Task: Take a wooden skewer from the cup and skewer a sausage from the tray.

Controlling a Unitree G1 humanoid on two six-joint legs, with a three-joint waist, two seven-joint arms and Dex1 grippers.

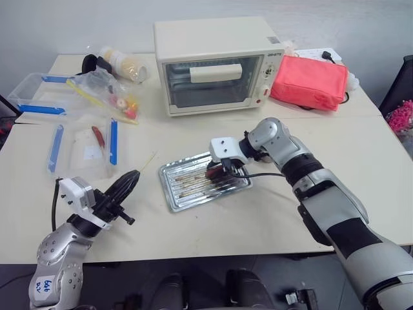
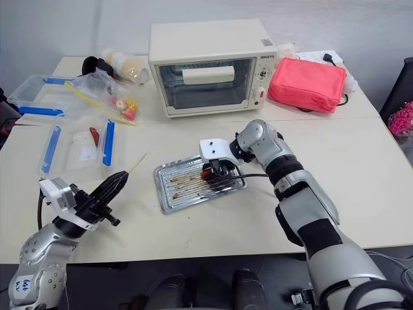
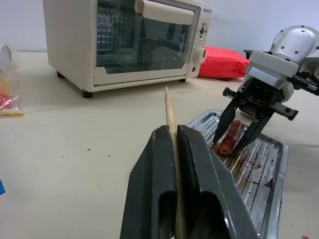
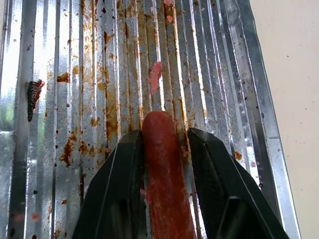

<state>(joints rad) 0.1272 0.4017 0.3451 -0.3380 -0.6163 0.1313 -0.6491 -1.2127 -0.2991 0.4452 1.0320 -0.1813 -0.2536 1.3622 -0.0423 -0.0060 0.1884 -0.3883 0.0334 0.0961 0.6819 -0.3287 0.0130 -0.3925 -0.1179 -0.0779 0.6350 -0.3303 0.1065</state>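
Ribbed, grease-streaked shiny metal tray (image 4: 239,74), smooth glossy red sausage (image 4: 162,164), pale matt wooden skewer (image 3: 170,112).

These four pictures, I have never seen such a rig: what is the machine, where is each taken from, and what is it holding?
It is a humanoid robot with two arms, each ending in a two-fingered black end effector. Two pictures come from its head, looking down over a pale table; the other two come from cameras on its wrists. On the table lie a greasy ribbed tray, a cream toaster oven, a red pouch, and clear plastic boxes with blue clips. The left end effector is shut on a wooden skewer, its tip pointing towards the tray. The right end effector straddles a dark-red sausage lying on the tray, one finger on each side.
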